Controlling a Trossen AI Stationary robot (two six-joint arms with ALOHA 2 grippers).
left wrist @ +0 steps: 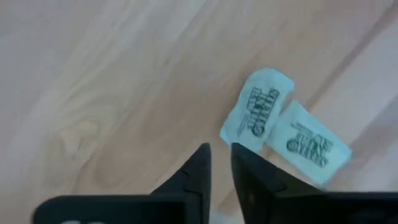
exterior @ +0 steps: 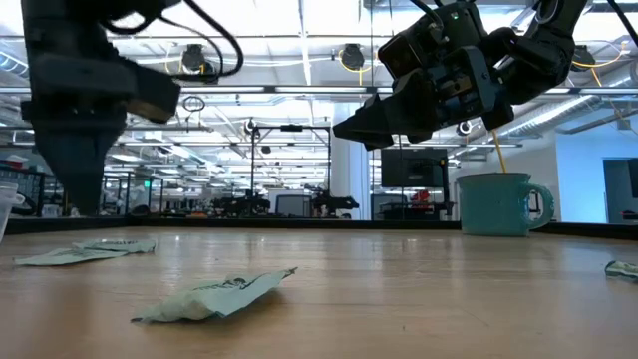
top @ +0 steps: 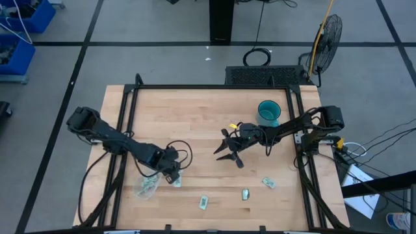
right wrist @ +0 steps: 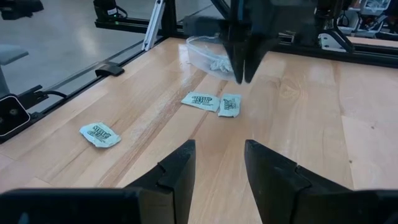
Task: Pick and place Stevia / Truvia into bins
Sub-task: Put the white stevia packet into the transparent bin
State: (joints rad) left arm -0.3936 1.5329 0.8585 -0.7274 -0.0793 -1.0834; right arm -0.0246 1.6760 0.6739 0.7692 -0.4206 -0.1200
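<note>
Pale-green Stevia sachets [left wrist: 258,112] lie overlapping at the left gripper's [top: 174,173] one o'clock, jaws nearly pressed together; spread, descend over one only. Right gripper [right wrist: 216,163] waits, spread.

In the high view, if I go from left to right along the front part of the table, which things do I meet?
Clear tub → left gripper → sachet → sachet → sachet.
</note>
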